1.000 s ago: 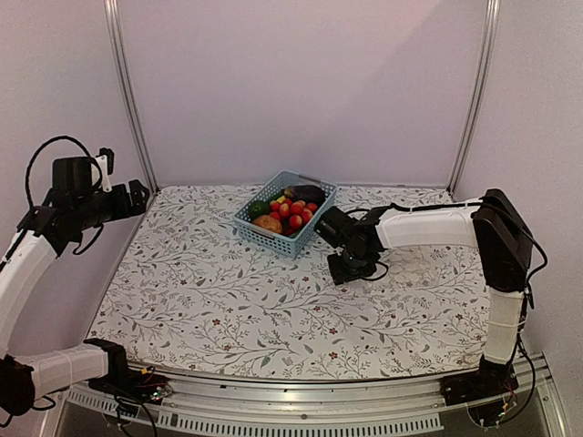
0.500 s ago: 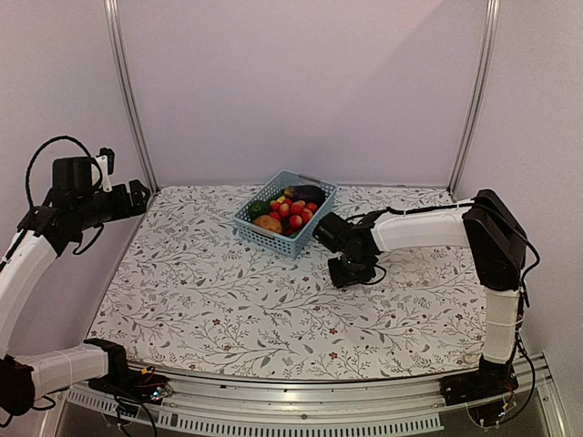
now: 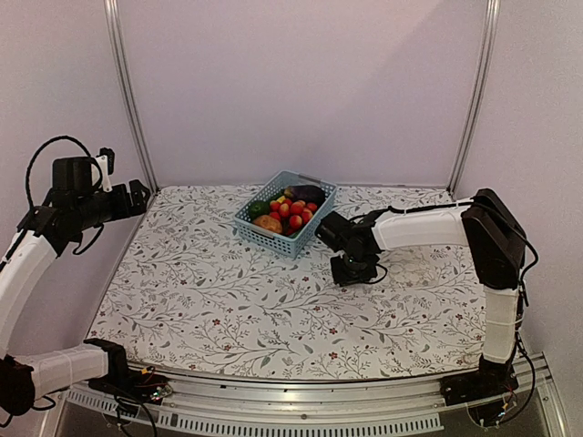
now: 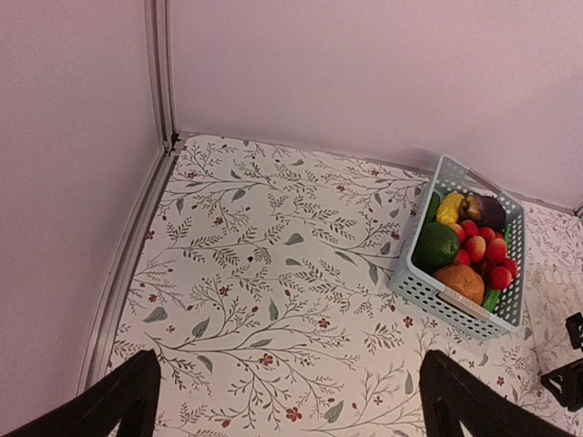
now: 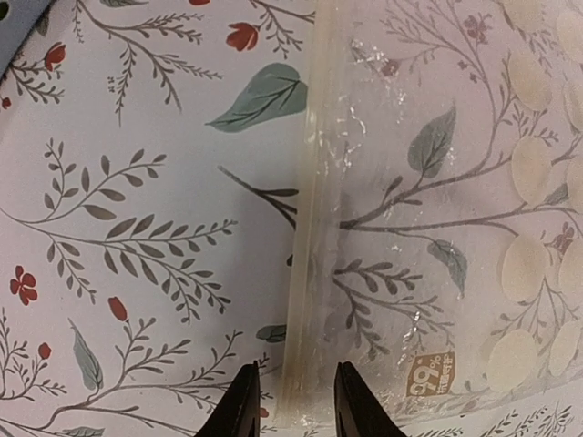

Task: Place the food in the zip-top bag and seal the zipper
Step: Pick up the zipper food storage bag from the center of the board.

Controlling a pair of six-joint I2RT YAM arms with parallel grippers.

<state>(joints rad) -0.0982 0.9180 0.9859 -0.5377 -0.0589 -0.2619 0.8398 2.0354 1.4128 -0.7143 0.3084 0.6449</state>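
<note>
The food (image 3: 290,209) is a heap of red round pieces, a green one, a brown one and a dark purple one in a light-blue basket (image 3: 273,238); the left wrist view also shows the food (image 4: 469,246). The zip-top bag (image 5: 455,182) lies flat on the floral cloth, clear with white dots. Its zipper (image 5: 305,228) runs straight up the right wrist view. My right gripper (image 5: 293,405) is low over the cloth right of the basket, open, its narrowed fingers straddling the zipper's near end. My left gripper (image 4: 291,396) is wide open, raised at the far left.
The basket (image 4: 455,305) stands at the back middle of the table. A metal post (image 3: 127,91) rises at the back left corner and another post (image 3: 474,91) at the back right. The right arm (image 3: 428,225) stretches across the right side.
My right gripper's fingers have drawn closer together around the zipper's end, and the wrist has shifted slightly. The left arm has not moved.
</note>
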